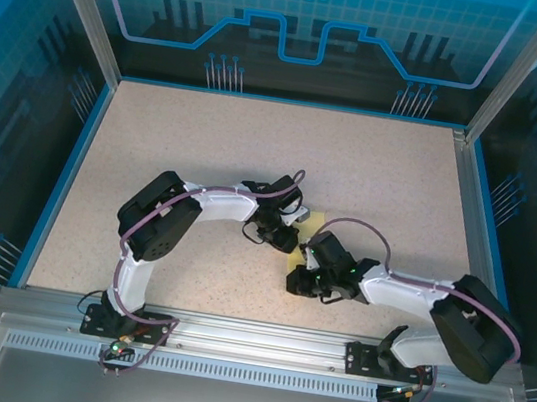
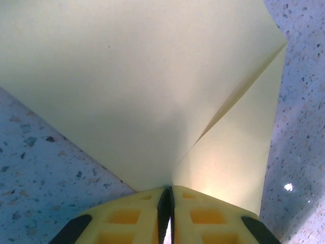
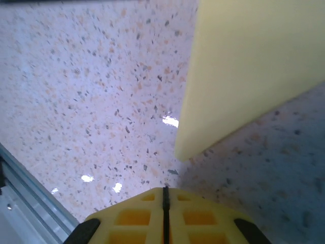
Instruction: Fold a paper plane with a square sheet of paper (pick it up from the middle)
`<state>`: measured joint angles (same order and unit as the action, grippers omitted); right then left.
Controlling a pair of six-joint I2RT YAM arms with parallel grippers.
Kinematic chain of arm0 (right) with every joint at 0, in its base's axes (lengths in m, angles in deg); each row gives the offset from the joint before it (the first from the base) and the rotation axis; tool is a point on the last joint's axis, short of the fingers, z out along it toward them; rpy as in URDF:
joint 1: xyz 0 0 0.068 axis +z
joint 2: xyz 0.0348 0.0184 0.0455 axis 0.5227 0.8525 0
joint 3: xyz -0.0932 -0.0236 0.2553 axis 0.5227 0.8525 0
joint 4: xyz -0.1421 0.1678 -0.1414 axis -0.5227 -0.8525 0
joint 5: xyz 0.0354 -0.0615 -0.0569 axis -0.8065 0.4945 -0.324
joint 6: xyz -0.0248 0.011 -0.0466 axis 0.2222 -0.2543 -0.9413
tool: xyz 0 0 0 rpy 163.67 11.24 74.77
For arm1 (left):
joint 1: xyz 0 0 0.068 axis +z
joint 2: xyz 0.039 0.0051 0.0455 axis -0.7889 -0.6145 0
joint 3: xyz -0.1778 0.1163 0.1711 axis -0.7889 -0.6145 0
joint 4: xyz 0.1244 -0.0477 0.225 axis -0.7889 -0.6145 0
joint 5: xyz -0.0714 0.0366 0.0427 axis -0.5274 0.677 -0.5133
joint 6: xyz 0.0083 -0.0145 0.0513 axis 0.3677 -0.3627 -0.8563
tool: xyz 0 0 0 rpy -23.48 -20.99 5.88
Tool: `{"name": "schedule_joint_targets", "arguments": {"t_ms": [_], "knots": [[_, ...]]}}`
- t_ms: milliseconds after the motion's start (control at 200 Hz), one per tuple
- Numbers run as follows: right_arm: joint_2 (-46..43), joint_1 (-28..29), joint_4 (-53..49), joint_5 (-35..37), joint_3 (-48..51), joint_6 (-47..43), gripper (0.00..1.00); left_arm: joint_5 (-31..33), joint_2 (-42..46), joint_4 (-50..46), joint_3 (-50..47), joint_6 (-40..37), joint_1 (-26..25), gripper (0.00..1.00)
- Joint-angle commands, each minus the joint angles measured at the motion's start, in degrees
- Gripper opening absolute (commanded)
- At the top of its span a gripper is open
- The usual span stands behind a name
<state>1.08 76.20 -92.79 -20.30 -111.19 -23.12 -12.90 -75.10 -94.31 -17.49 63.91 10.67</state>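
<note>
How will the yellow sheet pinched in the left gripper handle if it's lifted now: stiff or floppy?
Probably floppy but very light: the square sheet of paper looks thin and is held at one point by the left gripper. Its crease may stiffen it somewhat along that line. Pinched so narrowly, it could swing or pivot if moved fast.

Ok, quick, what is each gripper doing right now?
Left gripper: shut on the paper.
Right gripper: shut, holding nothing.

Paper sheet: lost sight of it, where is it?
The paper sheet is mid-table in the top view, pinched by the left gripper, right gripper beside it.
</note>
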Motion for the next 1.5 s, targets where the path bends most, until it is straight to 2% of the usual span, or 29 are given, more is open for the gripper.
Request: {"name": "schedule_joint_targets", "arguments": {"t_ms": [0, 195, 420, 885, 1095, 1295, 1496], "knots": [[-5.31, -5.18, -2.54, -1.31, 0.35, -1.07, 0.09, 7.65, -6.26, -0.08, -3.21, -1.65, 0.39, 0.15], [-7.54, -16.45, -2.98, -4.23, -0.71, -4.67, 0.09, 5.39, -3.62, -0.34, -2.23, -1.54, 0.45, 0.16], [-1.40, -21.93, -0.17, -6.99, -4.70, -7.83, 0.09, 3.78, -2.28, -1.25, -0.47, -1.97, 0.44, 0.18], [13.56, -24.82, 1.59, -6.44, -10.64, -13.27, 0.10, 2.08, 1.02, -2.96, 3.62, -1.44, 0.37, 0.25], [13.32, -24.74, 1.35, -6.64, -9.82, -13.42, 0.10, 3.05, 3.66, -4.26, 3.18, 0.86, 0.67, 0.35], [11.91, -24.39, 2.88, -6.90, -7.44, -12.42, 0.10, 1.53, 7.31, -2.92, 0.16, 6.67, 0.91, 0.44], [11.60, -23.86, 4.01, -6.82, -6.65, -11.62, 0.10, -1.78, 8.88, 0.71, -3.57, 11.91, 0.93, 0.45]]}}
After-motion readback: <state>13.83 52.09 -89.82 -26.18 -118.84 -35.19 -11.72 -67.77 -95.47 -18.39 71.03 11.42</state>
